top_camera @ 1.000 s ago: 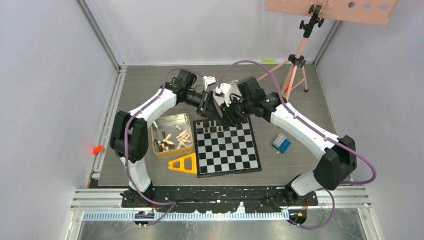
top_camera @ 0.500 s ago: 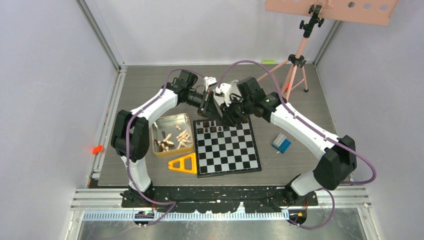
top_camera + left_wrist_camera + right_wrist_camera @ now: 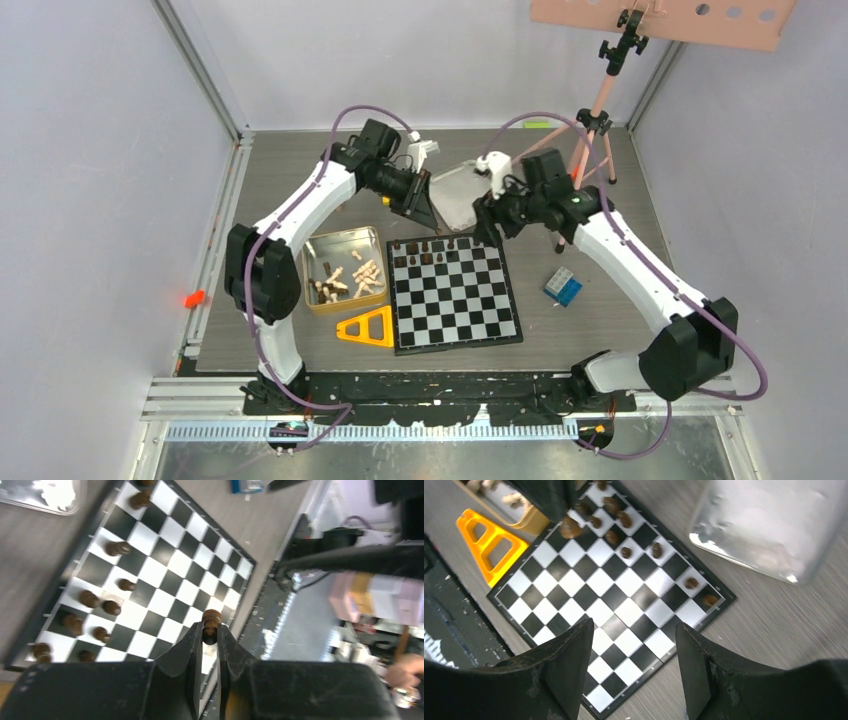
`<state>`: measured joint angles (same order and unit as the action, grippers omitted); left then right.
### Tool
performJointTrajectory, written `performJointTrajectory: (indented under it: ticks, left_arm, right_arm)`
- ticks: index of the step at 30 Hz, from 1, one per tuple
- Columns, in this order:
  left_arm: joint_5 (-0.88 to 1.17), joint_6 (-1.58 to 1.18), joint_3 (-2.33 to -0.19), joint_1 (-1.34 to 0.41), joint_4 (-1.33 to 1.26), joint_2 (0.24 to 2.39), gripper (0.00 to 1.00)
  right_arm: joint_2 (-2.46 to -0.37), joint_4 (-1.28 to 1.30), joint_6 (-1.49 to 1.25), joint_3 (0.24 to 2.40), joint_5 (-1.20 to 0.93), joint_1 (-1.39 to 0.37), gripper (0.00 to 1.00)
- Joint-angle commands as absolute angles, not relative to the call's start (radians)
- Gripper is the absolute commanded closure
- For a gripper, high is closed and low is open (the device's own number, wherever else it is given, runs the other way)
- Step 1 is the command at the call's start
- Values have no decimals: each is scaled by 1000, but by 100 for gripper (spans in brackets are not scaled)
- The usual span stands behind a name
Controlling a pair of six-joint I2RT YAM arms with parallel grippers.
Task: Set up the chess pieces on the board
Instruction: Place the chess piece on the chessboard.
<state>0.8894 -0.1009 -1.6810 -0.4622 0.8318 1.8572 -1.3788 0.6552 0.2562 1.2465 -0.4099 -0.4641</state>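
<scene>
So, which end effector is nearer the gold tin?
Left. The left end effector hangs just past the gold tin's far-right corner; the right end effector sits farther right, above the board's far edge.

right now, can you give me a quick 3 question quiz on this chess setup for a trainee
1. True or false: the right gripper is shut on a chessman.
2. What is between the fingers of the left gripper? A: a dark chess piece. B: a pale one. C: nothing.
3. In a few words: where do the pale pieces lie?

Key
1. False: its jaws stand apart with nothing between them.
2. A.
3. In the gold tin, left of the board.
</scene>
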Motion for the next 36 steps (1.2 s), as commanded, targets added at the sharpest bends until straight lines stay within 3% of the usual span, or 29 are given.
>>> performJointTrajectory:
  ticks: [1,7,14,25,36]
  left_arm:
    - [598,46,-1788,-529,954,1895,100]
    - [328,134,-1888,-648,1016,1949,100]
    - [99,216,-1974,-799,1072,2060,100]
    - [-56,263,-2100,-888,1122,2221,100]
    - [-80,282,-2141,-896,1127,2287,100]
  right_arm:
    - [-1286,639,252,1203,-437,-332,33]
    - [-1230,615,204,1142,-427,-193,34]
    - [-1206,578,175,1074,-426,-152,34]
    - [-1207,579,176,1055,-449,-138,34]
    - [-1207,579,178,1047,-455,-132,35]
